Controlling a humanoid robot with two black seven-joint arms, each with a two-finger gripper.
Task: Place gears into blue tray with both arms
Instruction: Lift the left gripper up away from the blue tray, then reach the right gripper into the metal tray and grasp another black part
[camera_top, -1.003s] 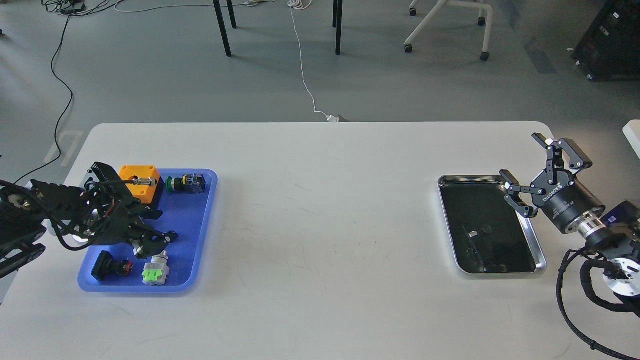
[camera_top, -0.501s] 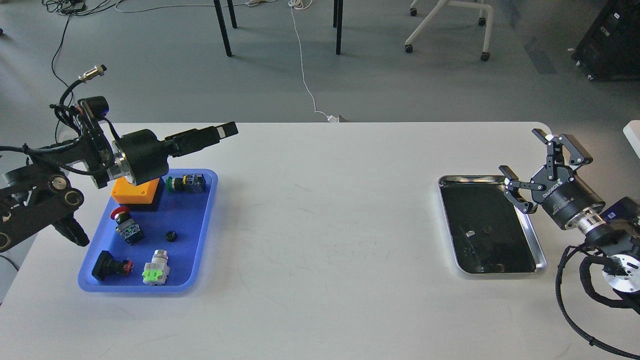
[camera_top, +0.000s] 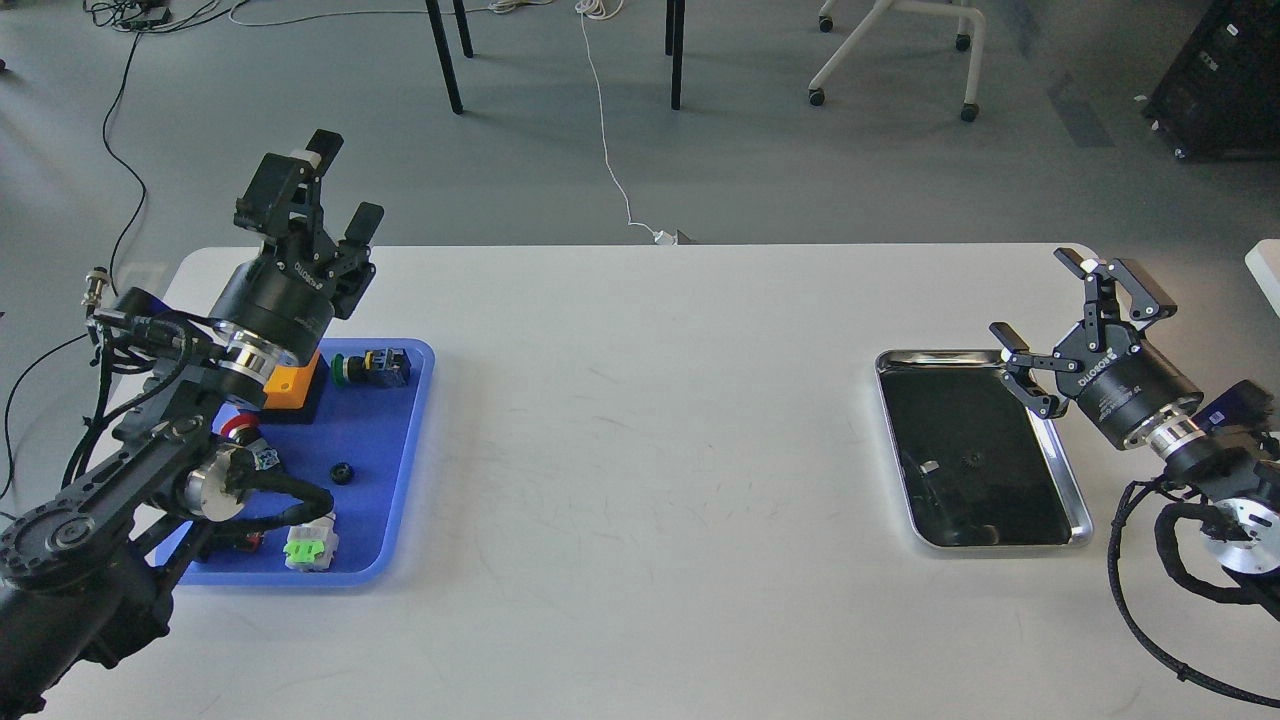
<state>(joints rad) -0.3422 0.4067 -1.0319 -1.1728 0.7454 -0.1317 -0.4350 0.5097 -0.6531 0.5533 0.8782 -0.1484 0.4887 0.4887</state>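
One small black gear (camera_top: 342, 471) lies loose on the blue tray (camera_top: 385, 425) at the table's left. Another gear (camera_top: 968, 461) sits in the steel tray (camera_top: 1073, 488) at the right, on its dark mirror-like bottom. My left gripper (camera_top: 346, 182) is raised above the blue tray's far end, pointing up and away, open and empty. My right gripper (camera_top: 1033, 295) hovers over the steel tray's far right corner, open with nothing between its fingers, some way above and behind that gear.
The blue tray also holds an orange box (camera_top: 296, 386), a green-capped switch (camera_top: 372, 367), a red button (camera_top: 240, 430) and a green-faced silver switch (camera_top: 311, 546); my left forearm covers its near left part. Chair and table legs stand beyond the far edge.
My left gripper lifted out of the blue tray, leaving a gear lying there, then swung to point up and away. My right gripper drifted slightly left and stayed open.
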